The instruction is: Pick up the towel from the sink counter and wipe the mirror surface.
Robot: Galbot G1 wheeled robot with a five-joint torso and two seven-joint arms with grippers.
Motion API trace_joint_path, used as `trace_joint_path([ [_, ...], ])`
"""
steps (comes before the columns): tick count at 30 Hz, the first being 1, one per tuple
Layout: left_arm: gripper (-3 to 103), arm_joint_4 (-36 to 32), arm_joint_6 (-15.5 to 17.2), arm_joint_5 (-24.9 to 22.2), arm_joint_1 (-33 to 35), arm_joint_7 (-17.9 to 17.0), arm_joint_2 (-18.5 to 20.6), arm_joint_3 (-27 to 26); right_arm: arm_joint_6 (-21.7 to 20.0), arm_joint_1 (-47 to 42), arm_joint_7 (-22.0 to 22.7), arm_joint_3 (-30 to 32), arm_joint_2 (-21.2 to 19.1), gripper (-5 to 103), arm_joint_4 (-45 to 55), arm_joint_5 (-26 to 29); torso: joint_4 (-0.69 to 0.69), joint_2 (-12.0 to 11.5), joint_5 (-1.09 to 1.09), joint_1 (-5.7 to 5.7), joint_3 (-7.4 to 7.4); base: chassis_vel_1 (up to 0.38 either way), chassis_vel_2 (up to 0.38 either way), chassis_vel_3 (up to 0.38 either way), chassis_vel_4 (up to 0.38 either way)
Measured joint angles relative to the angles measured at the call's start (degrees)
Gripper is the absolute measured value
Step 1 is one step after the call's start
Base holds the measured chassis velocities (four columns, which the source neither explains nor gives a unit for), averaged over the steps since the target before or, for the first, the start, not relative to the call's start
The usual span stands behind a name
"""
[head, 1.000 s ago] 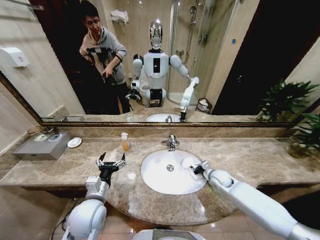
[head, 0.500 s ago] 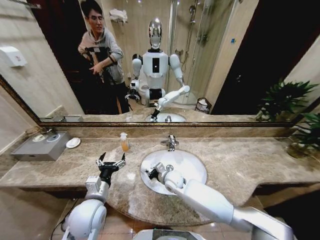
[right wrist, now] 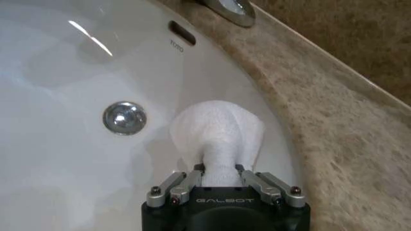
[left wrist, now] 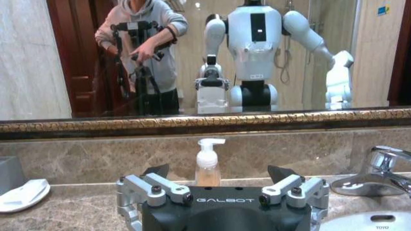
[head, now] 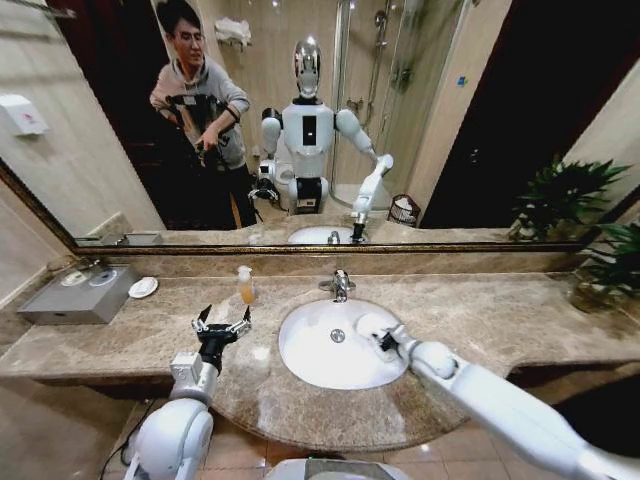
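Grey box (head: pixel 68 294): sits at the far left of the sink counter (head: pixel 500 315), against the back ledge.
White dish (head: pixel 143 287): just beside the box, on the marble; it also shows in my left wrist view (left wrist: pixel 22 195).
My left gripper (head: pixel 221 325): held above the counter left of the basin, fingers spread wide apart, nothing between them. From its own camera (left wrist: pixel 222 180) the two finger tips stand well apart, pointing at the back wall.
Soap bottle (head: pixel 245 285): upright near the back edge, between the dish and the faucet; in the left wrist view (left wrist: pixel 208 163) it stands straight ahead of my open fingers.
Basin (head: pixel 320 365): oval and white, set in the bulging middle of the counter, drain in its floor (right wrist: pixel 124 117).
Faucet (head: pixel 340 284): chrome, behind the basin.
Towel (head: pixel 372 326): white bunch at the right inner side of the basin, pinched in my right gripper; in the right wrist view (right wrist: pixel 218 137) it bulges out ahead of the fingers.
My right gripper (head: pixel 386 340): reaching over the basin's right rim, fingers clamped on the towel (right wrist: pixel 218 180).
Mirror (head: pixel 480 120): runs the full wall above the counter.
Plant (head: pixel 600 265): at the far right end.
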Motion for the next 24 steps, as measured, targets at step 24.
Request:
trace_joint_path([
  [24, 100, 0.0, 0.0, 0.0, 0.0, -0.01, 0.0, 0.0, -0.6, 1.99, 6.39, -5.76, 17.14, 18, -4.35, 5.59, -0.03, -0.01, 0.03, 0.01, 0.01, 0.0, 0.0, 0.0, 0.0],
])
